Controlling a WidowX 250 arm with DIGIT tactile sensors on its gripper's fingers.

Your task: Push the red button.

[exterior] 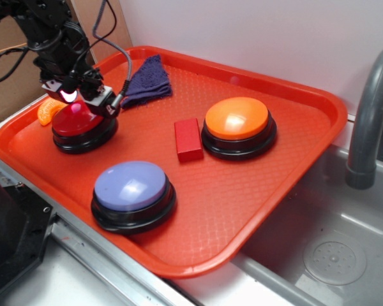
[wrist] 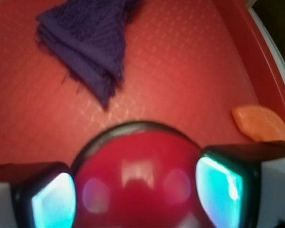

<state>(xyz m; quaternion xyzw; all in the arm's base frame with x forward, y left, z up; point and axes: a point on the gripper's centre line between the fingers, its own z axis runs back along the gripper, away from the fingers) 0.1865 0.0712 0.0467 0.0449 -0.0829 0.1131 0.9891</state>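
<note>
The red button (exterior: 83,125), a glossy dark red dome on a black base, sits at the left end of the orange-red tray (exterior: 242,210). My gripper (exterior: 83,105) is down right on top of it, and whether it touches the dome I cannot tell. In the wrist view the dome (wrist: 140,180) fills the lower middle. My gripper (wrist: 140,194) stands open there, and its two glowing teal pads (wrist: 52,202) straddle the dome's top, wide apart. Nothing is held.
On the tray also stand an orange button (exterior: 237,124), a lilac button (exterior: 131,188) and a small red block (exterior: 188,139). A purple cloth (exterior: 147,81) and an orange piece (exterior: 48,109) lie beside my gripper. A sink (exterior: 335,258) and grey faucet (exterior: 370,115) are to the right.
</note>
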